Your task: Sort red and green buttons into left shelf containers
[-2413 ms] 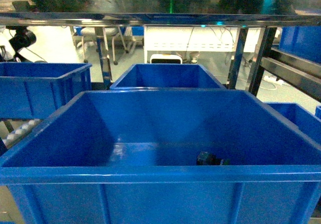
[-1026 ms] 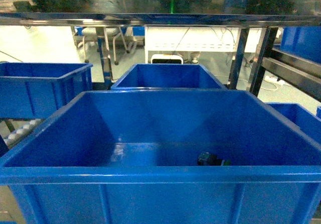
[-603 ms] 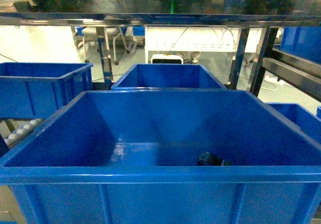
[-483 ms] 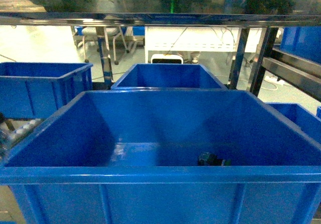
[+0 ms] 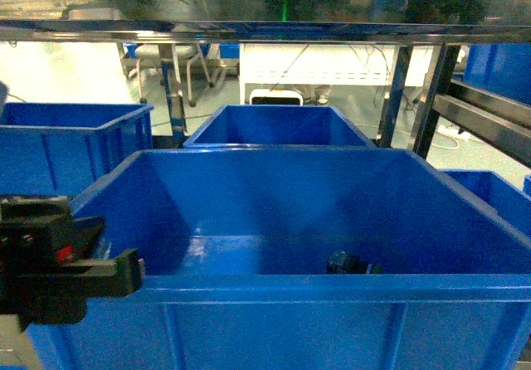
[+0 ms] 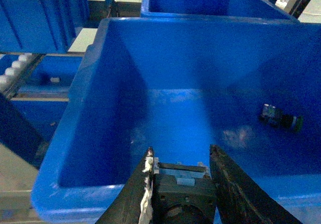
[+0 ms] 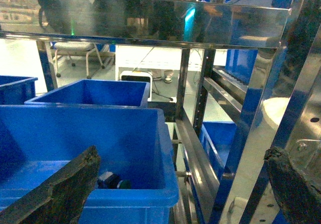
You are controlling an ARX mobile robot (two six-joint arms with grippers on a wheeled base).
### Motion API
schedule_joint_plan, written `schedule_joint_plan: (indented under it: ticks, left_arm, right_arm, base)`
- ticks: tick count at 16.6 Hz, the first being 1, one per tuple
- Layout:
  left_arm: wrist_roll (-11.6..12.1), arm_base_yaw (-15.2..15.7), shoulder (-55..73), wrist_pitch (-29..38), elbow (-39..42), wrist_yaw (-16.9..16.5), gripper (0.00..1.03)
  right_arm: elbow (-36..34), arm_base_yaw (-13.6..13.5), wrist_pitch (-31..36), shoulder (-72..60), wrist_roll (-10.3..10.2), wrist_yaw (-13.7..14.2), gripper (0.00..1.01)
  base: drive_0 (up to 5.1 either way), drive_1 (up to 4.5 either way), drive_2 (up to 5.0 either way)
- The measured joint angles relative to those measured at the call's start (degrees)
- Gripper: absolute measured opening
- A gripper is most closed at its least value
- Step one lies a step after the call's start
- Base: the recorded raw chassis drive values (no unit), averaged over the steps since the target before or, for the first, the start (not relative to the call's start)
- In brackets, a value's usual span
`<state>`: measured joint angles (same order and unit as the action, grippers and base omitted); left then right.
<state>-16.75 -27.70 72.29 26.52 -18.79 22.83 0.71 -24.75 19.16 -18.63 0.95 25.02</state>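
Green button [image 6: 281,118] lies in tub [image 6: 75,103]; left end effector [image 6: 183,176] grips dark, half-cropped button [image 6: 183,196]; right end effector [image 7: 185,184] spread

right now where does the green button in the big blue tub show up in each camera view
Head: the green button lies on the tub floor, right of centre, just behind the near rim.
Left wrist: the button is at the far right, on the floor near the tub's right wall.
Right wrist: only part of it shows low and left of centre, behind the dark jaw.
Shared landmark: the big blue tub, whose rim frames the button in all three views.
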Motion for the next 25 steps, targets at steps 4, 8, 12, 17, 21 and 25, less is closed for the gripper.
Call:
schedule_joint_plan:
  ticks: [4, 8, 12, 17, 21, 25]
  left_arm:
    - [0.00, -0.66, 4.39, 2.36, -2.49, 0.59, 0.27]
    - [0.11, -2.08, 26.64, 6.16, -17.68, -0.39, 0.27]
    - [-2.51, -0.35, 36.46, 4.79, -26.77, -3.34, 0.67]
    - [-2.75, -0.66, 31.02, 7.76, -20.81, -2.97, 0.97]
    - [-2.32, -0.46, 15.65, 8.70, -7.63, -2.03, 0.98]
    - [0.48, 1.05, -15.06, -4.09, 6.05, 3.28, 0.98]
  right_arm:
    - [0.00, 0.00, 0.00, 0.00, 0.00, 0.00, 0.98]
    - [0.00, 0.00, 0.00, 0.00, 0.00, 0.00, 0.98]
    - [0.00, 0.00, -0.02, 0.00, 0.00, 0.00, 0.98]
    - [0.00, 0.00, 0.00, 0.00, -0.02, 0.00, 0.98]
    - [0.00, 0.00, 0.00, 0.00, -0.02, 0.00, 0.98]
    - [0.00, 0.00, 0.00, 0.00, -0.02, 0.00, 0.98]
  base:
    - [0.0, 0.00, 0.0]
    - [0.0, 0.00, 0.0]
    - [0.0, 0.00, 0.0]
    - [0.0, 0.00, 0.0]
    - [0.0, 0.00, 0.0]
    - [0.0, 0.00, 0.0]
